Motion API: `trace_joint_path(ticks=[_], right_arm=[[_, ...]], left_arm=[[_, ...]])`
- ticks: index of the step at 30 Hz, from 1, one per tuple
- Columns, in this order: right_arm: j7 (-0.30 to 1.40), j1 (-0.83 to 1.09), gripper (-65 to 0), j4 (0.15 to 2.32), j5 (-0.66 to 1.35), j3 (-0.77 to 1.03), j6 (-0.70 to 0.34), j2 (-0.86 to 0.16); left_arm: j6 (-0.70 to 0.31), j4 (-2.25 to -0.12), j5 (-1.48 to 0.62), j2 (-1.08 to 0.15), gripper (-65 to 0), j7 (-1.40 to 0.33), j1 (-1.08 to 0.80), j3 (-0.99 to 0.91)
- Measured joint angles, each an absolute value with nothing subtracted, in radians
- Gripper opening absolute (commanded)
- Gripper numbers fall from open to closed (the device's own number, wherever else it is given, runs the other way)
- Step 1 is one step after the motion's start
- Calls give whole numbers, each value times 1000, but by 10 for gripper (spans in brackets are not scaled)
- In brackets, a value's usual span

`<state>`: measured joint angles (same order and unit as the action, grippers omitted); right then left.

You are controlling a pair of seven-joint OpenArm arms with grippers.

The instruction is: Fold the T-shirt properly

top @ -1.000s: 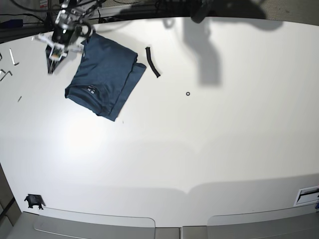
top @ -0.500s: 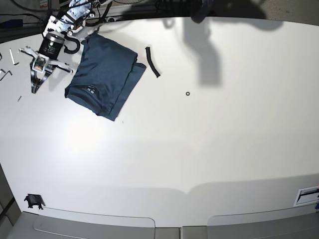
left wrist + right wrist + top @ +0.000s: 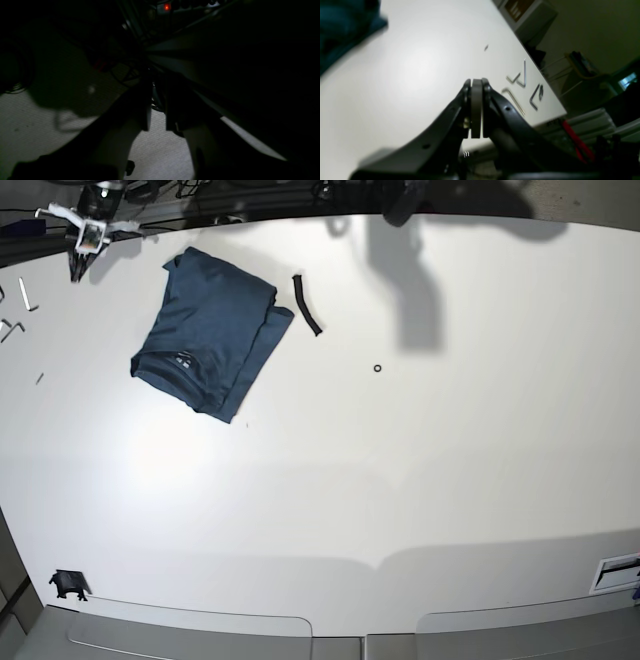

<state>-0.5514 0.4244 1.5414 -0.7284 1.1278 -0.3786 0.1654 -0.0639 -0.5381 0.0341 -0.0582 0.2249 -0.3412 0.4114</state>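
Observation:
The T-shirt (image 3: 208, 330) lies folded into a compact dark navy rectangle at the table's far left, with its neck label toward the near-left corner. A blurred edge of it shows at the top left of the right wrist view (image 3: 342, 20). My right gripper (image 3: 78, 265) hovers over the far left corner, apart from the shirt. In the right wrist view it (image 3: 476, 83) is shut with pads touching and holds nothing. My left gripper (image 3: 157, 100) is off the table over dark floor. A narrow gap shows between its fingers, and it is empty.
Several hex keys (image 3: 12, 328) lie by the left edge and also show in the right wrist view (image 3: 520, 77). A black strip (image 3: 307, 305) and a small ring (image 3: 377, 368) lie right of the shirt. A black clip (image 3: 68, 583) sits near the front left corner.
My right gripper swung left away from the shirt's edge, then drew back to the table's far left corner. The shirt has not moved.

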Motion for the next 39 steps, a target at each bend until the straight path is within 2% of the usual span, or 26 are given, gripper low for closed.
trace_joint_path(ticks=[9, 15, 23, 29, 34, 39], right_arm=[[-562, 529, -650, 1445, -873, 1127, -379, 163], [-659, 561, -650, 1345, -1042, 1127, -364, 163], [-695, 567, -650, 1163, -1145, 1127, -231, 163], [-691, 566, -650, 1034, -1023, 1127, -191, 163], [-696, 565, -650, 970, -784, 1127, -142, 163], [-697, 562, -650, 960, -465, 1127, -42, 163]], left_arm=[[-64, -538, 35, -59, -569, 225, -340, 411], [-64, -538, 34, -59, -569, 224, -341, 411], [-64, -538, 35, -59, -569, 224, -341, 411], [-64, -538, 34, -59, -569, 224, -341, 411], [-64, -538, 34, -59, -569, 225, -341, 411], [-64, -538, 34, -59, -569, 225, -341, 411]])
